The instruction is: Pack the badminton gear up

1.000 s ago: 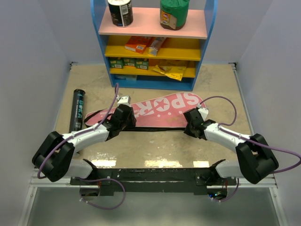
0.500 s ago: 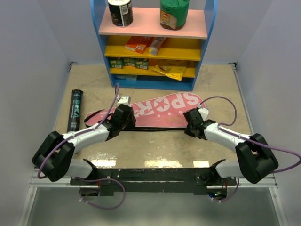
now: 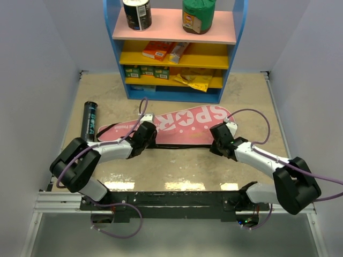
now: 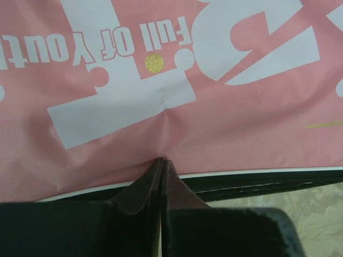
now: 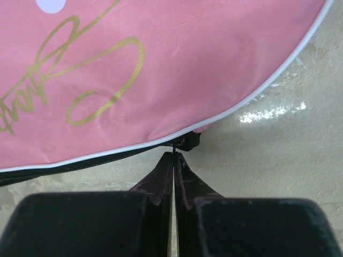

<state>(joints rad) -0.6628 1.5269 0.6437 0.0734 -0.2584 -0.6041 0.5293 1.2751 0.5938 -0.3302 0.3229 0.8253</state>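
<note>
The pink bag [image 3: 182,124] lies flat on the table [image 3: 177,166], its white lettering facing up, and it stretches across in front of both grippers. The left gripper [image 4: 162,160] has its fingers pressed together, and they nip the pink fabric right at the bag's near edge. The cloth puckers where the tips bite, just ahead of the white piping and the black zipper [image 4: 257,184]. Further along the same edge, by the wide rounded end, the right gripper [image 5: 174,155] is also squeezed tight. Its tips meet the dark end of the zipper, but I can't tell whether anything is caught between them. Gold script runs across the pink just beyond those fingers. Out to the left of the left gripper, the long black tube [image 3: 89,121] lies on the table near the bag's narrow end. Well beyond both grippers, past the bag, stands the blue-and-yellow shelf unit [image 3: 174,95], with boxes and packets on its shelves.
</note>
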